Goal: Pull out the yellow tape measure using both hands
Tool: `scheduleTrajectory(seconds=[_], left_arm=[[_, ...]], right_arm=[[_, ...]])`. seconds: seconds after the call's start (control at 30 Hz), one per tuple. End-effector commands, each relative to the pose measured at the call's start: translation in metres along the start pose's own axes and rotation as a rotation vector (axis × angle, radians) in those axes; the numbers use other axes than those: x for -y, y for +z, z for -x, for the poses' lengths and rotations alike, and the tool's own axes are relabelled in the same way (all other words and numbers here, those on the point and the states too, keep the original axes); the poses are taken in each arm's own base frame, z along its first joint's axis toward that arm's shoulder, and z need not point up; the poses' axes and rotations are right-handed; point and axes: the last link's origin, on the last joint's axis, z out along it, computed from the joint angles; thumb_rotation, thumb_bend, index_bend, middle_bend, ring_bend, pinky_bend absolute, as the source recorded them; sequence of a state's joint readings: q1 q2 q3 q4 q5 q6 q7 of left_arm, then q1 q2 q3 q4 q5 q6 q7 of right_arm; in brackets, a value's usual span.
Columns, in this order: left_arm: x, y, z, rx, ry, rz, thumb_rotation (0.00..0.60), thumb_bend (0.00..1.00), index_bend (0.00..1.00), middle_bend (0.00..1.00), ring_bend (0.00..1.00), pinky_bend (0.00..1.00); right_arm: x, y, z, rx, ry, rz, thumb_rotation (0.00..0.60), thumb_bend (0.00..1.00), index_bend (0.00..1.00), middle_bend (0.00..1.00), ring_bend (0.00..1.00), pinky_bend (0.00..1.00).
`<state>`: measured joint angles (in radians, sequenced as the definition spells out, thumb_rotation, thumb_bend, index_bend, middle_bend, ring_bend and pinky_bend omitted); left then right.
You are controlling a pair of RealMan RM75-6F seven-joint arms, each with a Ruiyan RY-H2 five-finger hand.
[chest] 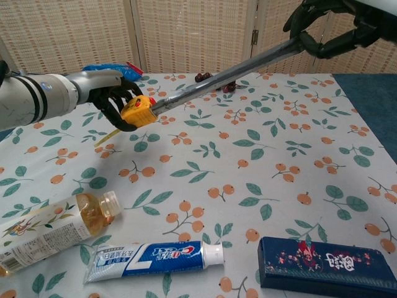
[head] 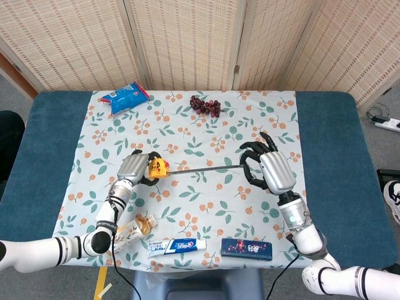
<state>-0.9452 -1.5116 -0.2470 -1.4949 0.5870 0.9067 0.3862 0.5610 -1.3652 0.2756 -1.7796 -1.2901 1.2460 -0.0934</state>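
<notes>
The yellow tape measure case (head: 157, 167) (chest: 138, 111) hangs above the floral cloth, gripped in my left hand (head: 134, 167) (chest: 113, 99) at the left. Its grey blade (head: 203, 167) (chest: 223, 67) runs out straight to the right. My right hand (head: 270, 170) (chest: 335, 25) pinches the blade's far end, well apart from the case. In the chest view the right hand is partly cut off by the top edge.
A drink bottle (chest: 53, 227), a toothpaste tube (chest: 152, 257) and a dark blue box (chest: 325, 262) lie along the near edge. Grapes (head: 206, 105) and a blue snack bag (head: 128, 96) sit at the far side. The floral cloth (head: 187, 206) covers the table.
</notes>
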Motion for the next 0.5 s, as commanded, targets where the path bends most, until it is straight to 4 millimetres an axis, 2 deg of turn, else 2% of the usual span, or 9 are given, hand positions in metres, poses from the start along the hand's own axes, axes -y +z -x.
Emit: scheduleTrajectory(seconds=[0.03, 0.5], left_arm=[[0.013, 0.002, 0.001, 0.009, 0.005, -0.015, 0.600, 0.34, 0.57, 0.50, 0.40, 0.13], [0.049, 0.007, -0.006, -0.003, -0.011, -0.071, 0.600, 0.34, 0.58, 0.50, 0.40, 0.14]], right_arm=[[-0.008, -0.007, -0.016, -0.020, 0.010, 0.009, 0.600, 0.65, 0.66, 0.33, 0.25, 0.05], [-0.044, -0.043, -0.081, -0.104, 0.049, 0.072, 0.600, 0.65, 0.66, 0.33, 0.25, 0.05]])
